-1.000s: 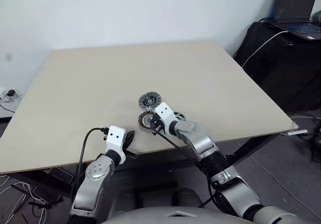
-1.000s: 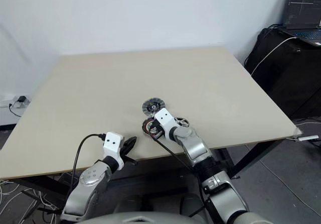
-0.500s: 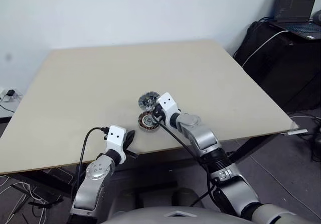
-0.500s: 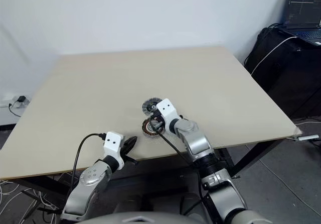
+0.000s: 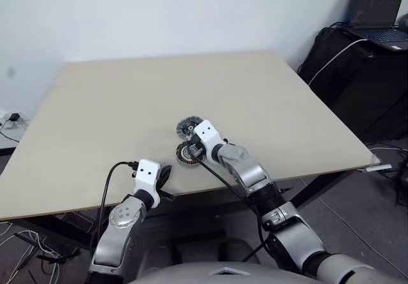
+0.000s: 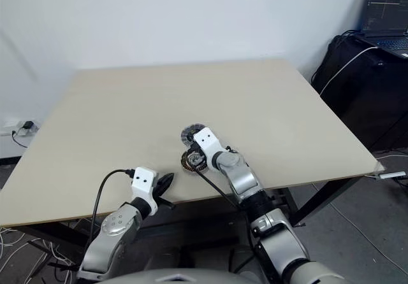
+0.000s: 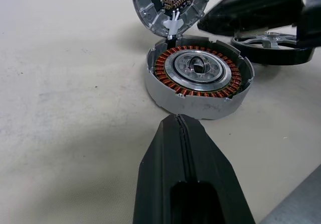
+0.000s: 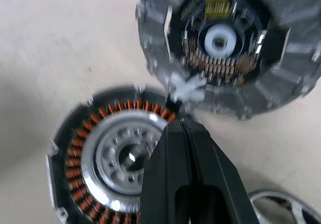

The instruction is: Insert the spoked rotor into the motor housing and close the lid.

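Head view: right gripper (image 5: pixel 191 149) is hovering clenched, empty, over the motor housing (image 5: pixel 185 154) nr table (image 5: pixel 95 106) front edge; lid (image 5: pixel 187 128) is lying just beyond at 12 o'clock. Left gripper (image 5: pixel 164 176) is sitting clenched, empty, at table edge. L wrist view: housing (image 7: pixel 199 78) is showing coils w/ no rotor in; spoked rotor (image 7: pixel 273 45) is lying beside it at 2 o'clock. R wrist view: lid (image 8: pixel 225 48) is touching housing rim. Nothing is done yet: insertion and lid closing are pending. Count: 1 housing, 1 rotor, 1 lid.
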Controlling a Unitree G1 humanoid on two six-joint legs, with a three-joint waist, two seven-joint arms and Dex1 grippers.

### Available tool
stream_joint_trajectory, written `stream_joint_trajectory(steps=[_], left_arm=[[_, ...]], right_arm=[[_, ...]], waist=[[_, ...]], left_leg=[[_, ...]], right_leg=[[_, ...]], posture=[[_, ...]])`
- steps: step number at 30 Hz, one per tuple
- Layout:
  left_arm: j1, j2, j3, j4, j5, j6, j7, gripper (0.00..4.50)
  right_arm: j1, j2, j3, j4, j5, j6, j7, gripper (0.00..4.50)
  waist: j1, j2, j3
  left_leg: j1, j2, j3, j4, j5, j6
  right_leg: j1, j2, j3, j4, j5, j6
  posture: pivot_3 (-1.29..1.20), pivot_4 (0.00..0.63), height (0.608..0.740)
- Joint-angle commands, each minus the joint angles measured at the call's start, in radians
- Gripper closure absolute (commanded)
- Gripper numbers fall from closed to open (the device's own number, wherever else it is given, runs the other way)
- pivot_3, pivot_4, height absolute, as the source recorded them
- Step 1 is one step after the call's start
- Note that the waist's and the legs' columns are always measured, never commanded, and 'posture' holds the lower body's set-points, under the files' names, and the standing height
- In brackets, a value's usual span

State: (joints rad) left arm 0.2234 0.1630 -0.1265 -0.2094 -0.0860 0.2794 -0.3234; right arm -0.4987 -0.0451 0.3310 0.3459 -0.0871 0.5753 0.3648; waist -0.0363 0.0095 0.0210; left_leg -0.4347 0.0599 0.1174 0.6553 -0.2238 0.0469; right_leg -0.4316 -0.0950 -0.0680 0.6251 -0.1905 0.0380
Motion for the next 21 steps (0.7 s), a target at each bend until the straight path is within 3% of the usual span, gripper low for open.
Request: stream_joint_trajectory(steps=[1, 21], left_arm=[[-0.009, 0.006, 0.004, -0.032, -0.001, -0.005, 0.005, 4.50], [-0.017, 0.007, -0.008, -0.011, 0.011, 0.018, 0.007, 4.50]], right_arm=[[-0.025, -0.005, 0.012, -0.023, -0.014, 0.011, 0.013, 4.47], [-0.003, -0.004, 0.047, -0.075, -0.004, 0.063, 0.090, 4.47]], waist=[[0.000, 0.000, 0.000], [-0.001, 0.000, 0.000]], left_leg=[[0.000, 0.000, 0.000, 0.000, 0.000, 0.000], [0.000, 0.000, 0.000, 0.000, 0.000, 0.000]], right_leg=[[0.000, 0.000, 0.000, 0.000, 0.000, 0.000], [0.000, 0.001, 0.000, 0.000, 0.000, 0.000]], posture=[[0.00, 0.000, 0.740], [0.00, 0.000, 0.740]])
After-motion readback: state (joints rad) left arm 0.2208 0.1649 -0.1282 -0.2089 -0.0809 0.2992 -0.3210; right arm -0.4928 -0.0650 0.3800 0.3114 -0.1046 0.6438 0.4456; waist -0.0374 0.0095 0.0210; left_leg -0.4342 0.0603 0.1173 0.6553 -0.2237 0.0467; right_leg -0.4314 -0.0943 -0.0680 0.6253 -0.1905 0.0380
